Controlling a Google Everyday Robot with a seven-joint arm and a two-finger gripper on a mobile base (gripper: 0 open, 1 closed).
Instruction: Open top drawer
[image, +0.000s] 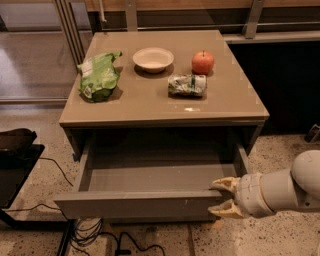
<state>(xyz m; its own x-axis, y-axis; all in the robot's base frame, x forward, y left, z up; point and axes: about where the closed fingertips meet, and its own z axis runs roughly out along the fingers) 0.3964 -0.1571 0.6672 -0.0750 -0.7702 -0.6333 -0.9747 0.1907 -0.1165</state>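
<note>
Grey-brown, wide and without handle: the top drawer (135, 204), standing far out from under the bench (150, 102), with the plain grey inside open to view and nothing seen in it. Not held yet: at the right end of its front panel is the open pincer (220, 198), with one of the fingers (223, 184) behind the panel and the other on the outer face; so, as far as can be judged, spread around the panel and not yet closed on it. Reaches in low from the right on a pale arm (280, 192), close to the floor. On the bench, well apart from the work: a green bag (99, 76), a pale bowl (153, 59), an apple (202, 62) and a crumpled packet (186, 84), none touching the drawer. Looks like the last part of the pull, perhaps already the end, with most of the drawer's depth out of the frame. For the next move, probably closing the fingers for a short further pull straight to the front, or else retreating to the right without pushing the panel back in. With a hold at one end only, some risk of twisting the drawer in its runners.
</note>
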